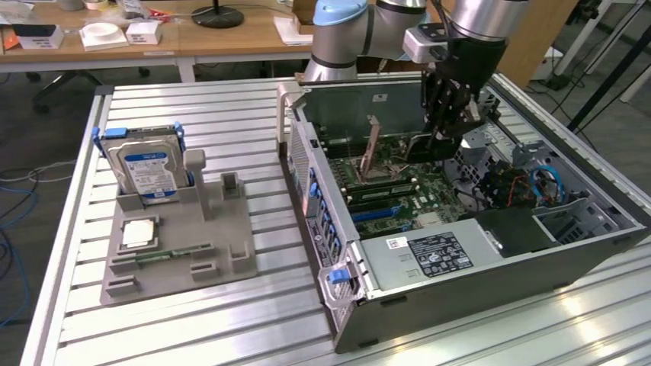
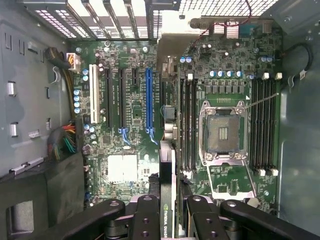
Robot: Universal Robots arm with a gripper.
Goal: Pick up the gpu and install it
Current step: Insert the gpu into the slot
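The pincer (image 2: 169, 212) sits closest to the wrist camera, its two black fingers (image 2: 146, 215) clenched on the graphics card (image 2: 168, 190), which is seen edge-on as a thin strip running forward from between them (a white brand label shows on the edge). The card is held upright, carried above the motherboard (image 2: 220, 75) inside the open computer case (image 1: 569, 252), and not yet seated.

Directly below the pincer, the card's edge lies just beside the black memory slots (image 2: 187, 125), between them and the blue expansion slot (image 2: 148, 100). The blue slot is offset to one side of the card's line; the empty processor socket (image 2: 223, 131) lies on the other side, further out. In the exterior view the pincer (image 1: 447, 141) hangs over the far half of the case, with the card (image 1: 373, 141) held between its fingers.

Handling, as a judgement: the card is light, stiff and thin, with fragile surface components and an exposed contact edge. The grip belongs on the bare flat faces near the top edge, as it is now, leaving the contact edge and metal bracket free. It tolerates little twisting; side load against a slot could crack it.

Well away from the pincer, on the desk (image 1: 203, 320), a grey holder (image 1: 183, 252) carries a hard drive (image 1: 148, 171).
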